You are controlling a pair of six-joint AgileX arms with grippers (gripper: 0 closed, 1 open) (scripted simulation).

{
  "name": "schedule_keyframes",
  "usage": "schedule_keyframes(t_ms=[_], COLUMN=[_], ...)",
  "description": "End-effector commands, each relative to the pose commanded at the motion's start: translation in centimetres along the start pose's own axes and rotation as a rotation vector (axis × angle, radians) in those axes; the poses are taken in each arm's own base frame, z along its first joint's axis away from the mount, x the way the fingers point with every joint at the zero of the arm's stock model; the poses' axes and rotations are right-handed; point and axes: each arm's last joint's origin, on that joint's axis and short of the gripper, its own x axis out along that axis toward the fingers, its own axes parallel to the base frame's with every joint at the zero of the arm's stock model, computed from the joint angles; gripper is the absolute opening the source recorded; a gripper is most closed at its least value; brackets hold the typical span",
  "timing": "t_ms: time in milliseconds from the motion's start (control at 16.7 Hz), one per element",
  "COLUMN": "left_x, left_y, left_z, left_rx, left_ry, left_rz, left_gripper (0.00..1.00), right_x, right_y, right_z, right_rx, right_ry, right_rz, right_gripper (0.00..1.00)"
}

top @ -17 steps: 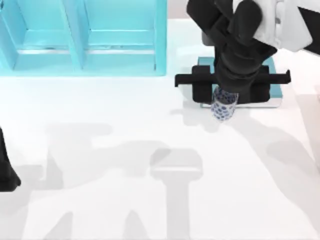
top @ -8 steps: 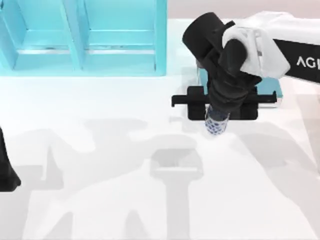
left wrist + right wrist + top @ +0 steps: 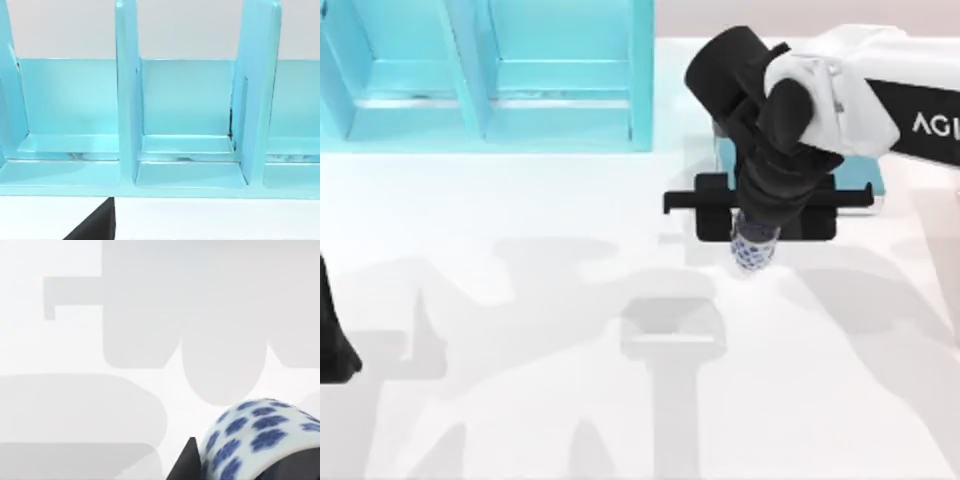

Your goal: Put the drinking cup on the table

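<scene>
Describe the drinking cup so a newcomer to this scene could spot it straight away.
Start at the turquoise shelf unit at the back left of the white table, then look right to the teal book under the right arm. Just in front of it, the right end effector grips the drinking cup. It is the one small, white, blue-dotted cylinder among plain teal things.

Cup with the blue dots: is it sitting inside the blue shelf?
No. In the top view the cup hangs under the right claw over the white table, well away from the shelf.
</scene>
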Motion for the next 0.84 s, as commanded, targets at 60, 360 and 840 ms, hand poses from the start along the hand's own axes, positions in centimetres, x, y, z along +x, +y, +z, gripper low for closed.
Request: schedule_keyframes(t_ms=[60,360,840], left_x=[0.0,0.0,0.0], left_y=[0.0,0.0,0.0], left_z=[0.0,0.0,0.0], left_rx=[0.0,0.0,0.0], left_ry=[0.0,0.0,0.0], left_rz=[0.0,0.0,0.0], left_gripper=[1.0,1.0,1.0], right_x=[0.0,0.0,0.0], right_y=[0.0,0.0,0.0], right_z=[0.0,0.0,0.0], right_rx=[0.0,0.0,0.0], right_ry=[0.0,0.0,0.0], right_rz=[0.0,0.0,0.0], right_gripper=[0.45,0.83,1.0])
